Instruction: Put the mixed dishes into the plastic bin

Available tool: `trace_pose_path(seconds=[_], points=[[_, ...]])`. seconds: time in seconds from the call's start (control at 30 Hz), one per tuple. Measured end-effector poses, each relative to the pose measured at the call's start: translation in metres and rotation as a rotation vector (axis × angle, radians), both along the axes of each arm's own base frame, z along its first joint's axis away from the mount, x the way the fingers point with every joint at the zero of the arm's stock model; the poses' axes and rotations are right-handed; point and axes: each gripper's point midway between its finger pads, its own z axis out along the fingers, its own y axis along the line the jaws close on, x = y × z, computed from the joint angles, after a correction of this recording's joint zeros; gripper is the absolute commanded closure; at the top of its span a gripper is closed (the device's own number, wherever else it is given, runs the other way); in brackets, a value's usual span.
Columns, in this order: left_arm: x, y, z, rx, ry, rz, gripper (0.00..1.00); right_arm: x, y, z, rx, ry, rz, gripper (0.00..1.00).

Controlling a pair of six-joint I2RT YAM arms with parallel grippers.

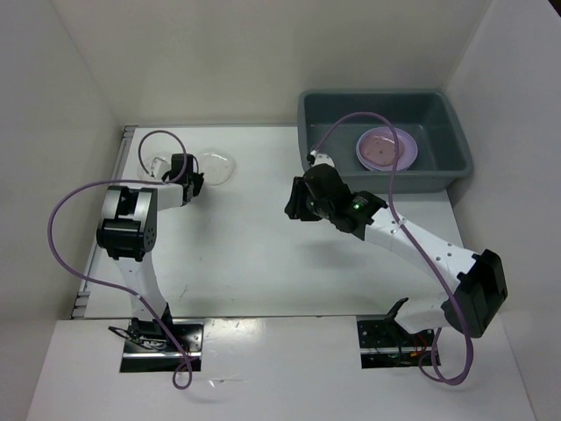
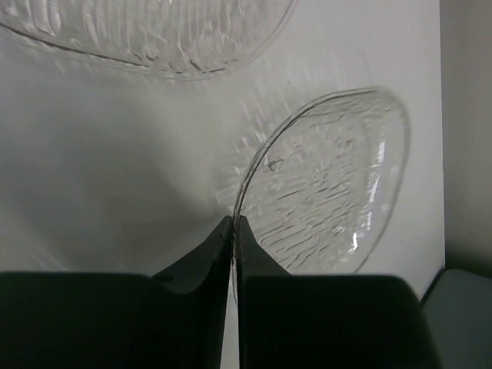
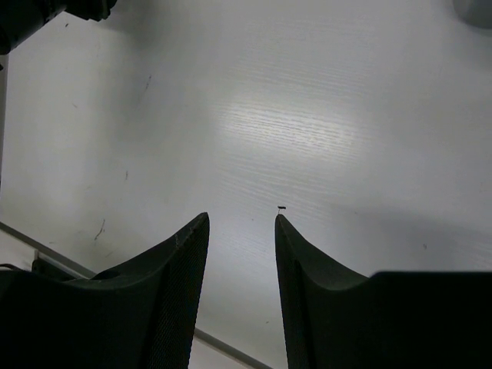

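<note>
My left gripper (image 2: 232, 218) is shut on the rim of a clear plastic plate (image 2: 330, 177), whose edge runs down between the fingertips. A second clear plate (image 2: 154, 31) lies just beyond it on the table. From above, the left gripper (image 1: 193, 181) sits at the back left between two clear plates, one to its right (image 1: 219, 165) and one to its left (image 1: 158, 166). The grey plastic bin (image 1: 438, 167) stands at the back right with a pink plate (image 1: 383, 146) resting on a lavender plate (image 1: 408, 151) inside. My right gripper (image 3: 241, 219) (image 1: 296, 202) hangs open and empty over bare table, left of the bin.
White walls close in the table on the left, back and right. The table's left edge has a metal rail (image 1: 124, 145). A purple cable (image 1: 351, 118) from the right arm arcs over the bin's near wall.
</note>
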Motion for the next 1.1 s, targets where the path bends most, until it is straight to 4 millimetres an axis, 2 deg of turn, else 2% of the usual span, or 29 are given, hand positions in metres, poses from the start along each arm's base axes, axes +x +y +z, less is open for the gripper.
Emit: trace_pose_path(seconds=[0.07,0.27,0.37,0.47,0.63,0.8,0.93,1.1], points=[[0.001,-0.003,0.001,0.002,0.003,-0.026,1.0,0.0,-0.002,0.001,0.001,-0.005,-0.008,0.55],[-0.006,-0.018,-0.003,0.014,0.04,-0.164,1.0,0.0,-0.006,0.011,0.018,-0.026,-0.029,0.53],[-0.016,-0.032,-0.003,0.02,0.071,-0.271,1.0,0.0,-0.007,0.013,0.025,-0.031,-0.034,0.47],[-0.031,-0.055,0.004,0.042,0.102,-0.41,1.0,0.002,-0.01,0.009,0.028,-0.022,-0.038,0.44],[-0.065,-0.116,0.033,0.07,0.091,-0.646,1.0,0.013,-0.022,-0.013,-0.009,0.019,-0.068,0.44],[-0.127,-0.167,0.05,0.068,0.096,-0.842,1.0,0.013,-0.025,-0.043,-0.058,0.062,-0.069,0.44],[-0.163,-0.187,0.039,0.063,0.158,-0.948,1.0,0.007,-0.034,-0.069,-0.095,0.102,-0.078,0.44],[-0.188,-0.194,0.027,0.044,0.225,-1.011,1.0,0.005,-0.049,-0.093,-0.128,0.145,-0.107,0.55]])
